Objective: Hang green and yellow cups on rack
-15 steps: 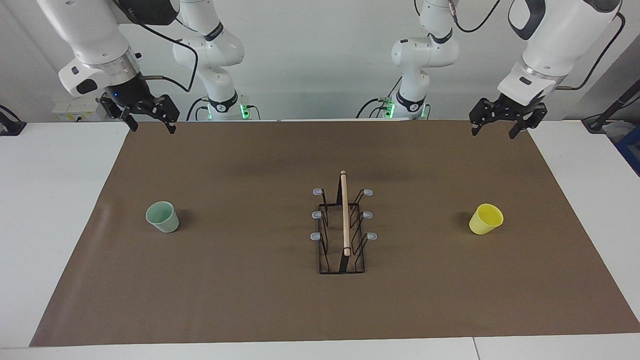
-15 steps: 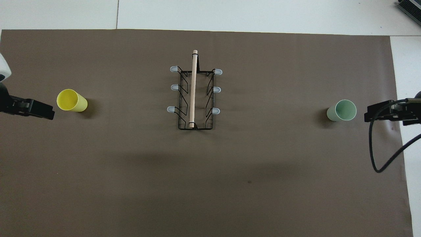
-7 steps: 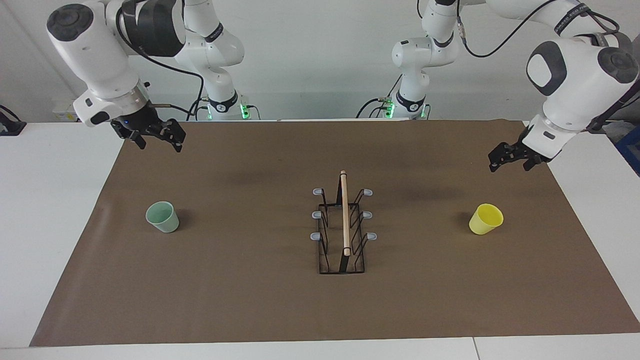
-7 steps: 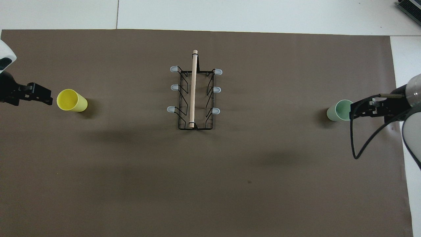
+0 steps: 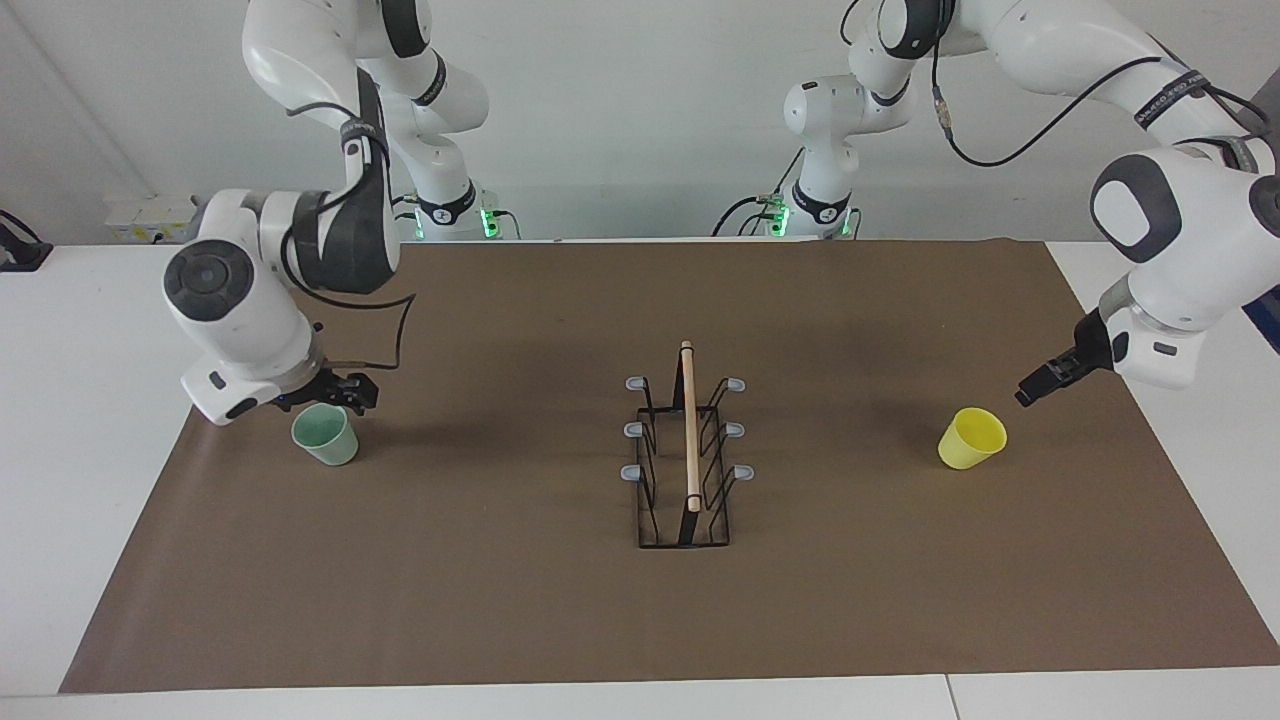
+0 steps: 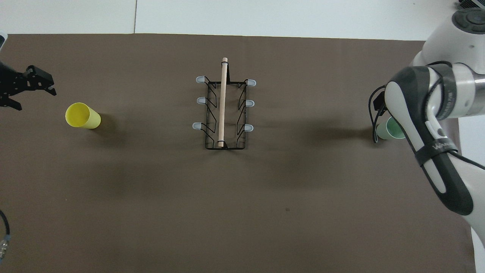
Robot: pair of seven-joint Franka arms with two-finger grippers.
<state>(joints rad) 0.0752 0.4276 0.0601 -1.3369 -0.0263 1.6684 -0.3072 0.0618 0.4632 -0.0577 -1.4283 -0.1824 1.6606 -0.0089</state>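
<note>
In the facing view the right gripper [image 5: 345, 392] is still well above the green cup [image 5: 326, 434] at the right arm's end of the table [image 5: 60, 420]; I cannot tell how its jaws stand. The left gripper [image 5: 1040, 383] hangs near the yellow cup [image 5: 971, 438], jaws unclear. These smooth, tapered plastic cups may tip if pushed sideways.

In the overhead view the left gripper [image 6: 34, 85] has released jaws. The wire rack [image 6: 224, 110], with wooden rod and six empty prongs, stands between the cups.
</note>
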